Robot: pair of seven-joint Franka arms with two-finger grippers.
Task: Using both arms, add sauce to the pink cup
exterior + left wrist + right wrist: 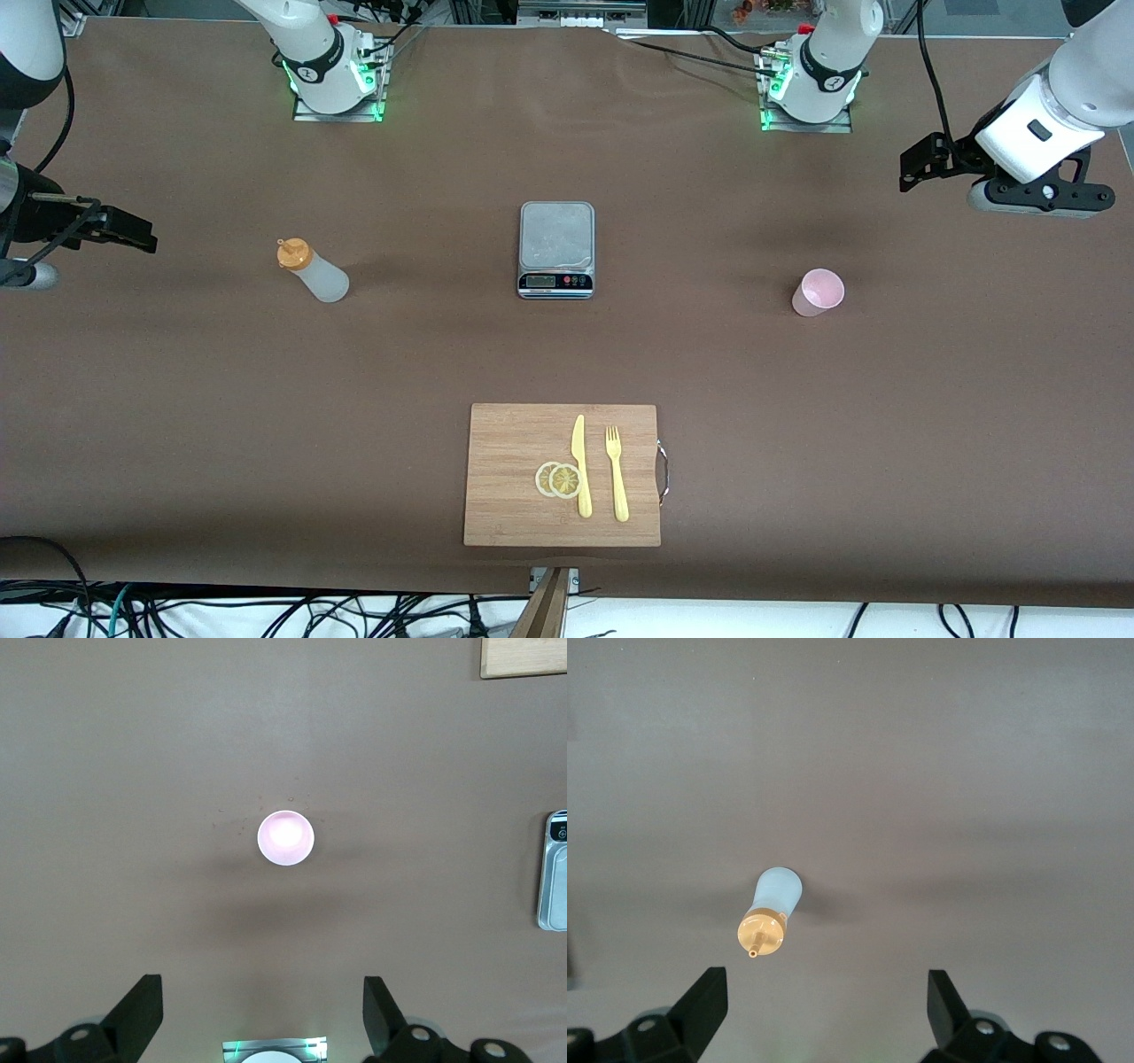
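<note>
At the right arm's end of the desk (pixel 177 399), the right claw (pixel 133 237) is being held up in the air over bare brown surface, and its two fingers (pixel 704 1005) are being kept wide apart, with nothing gripped between them. The sauce bottle (pixel 314 271) is standing upright on the desk, near this claw but well apart from it. It is a whitish translucent bottle with an orange nozzle cap (pixel 293 254), and it is being seen from above in the right wrist view (pixel 772 908).

In the middle of the desk a small kitchen scale (pixel 555 250) is lying, with a grey metal plate and a dark display strip on the side toward the front camera. Nearer to the front camera than the scale, a wooden cutting board (pixel 505 505) is lying. On it two lemon slices (pixel 558 479), a yellow knife (pixel 580 465) and a yellow fork (pixel 617 472) are being shown, the slices touching the knife and the fork just beside it.

Toward the left arm's end, the pink cup (pixel 818 292) is standing upright and alone on the desk, well apart from the scale. The left claw (pixel 921 164) is being held in the air over the desk near that end, released, with its fingers (pixel 142 1010) spread wide. The cup is appearing between them in the left wrist view (pixel 285 837), but far below and not touched.
</note>
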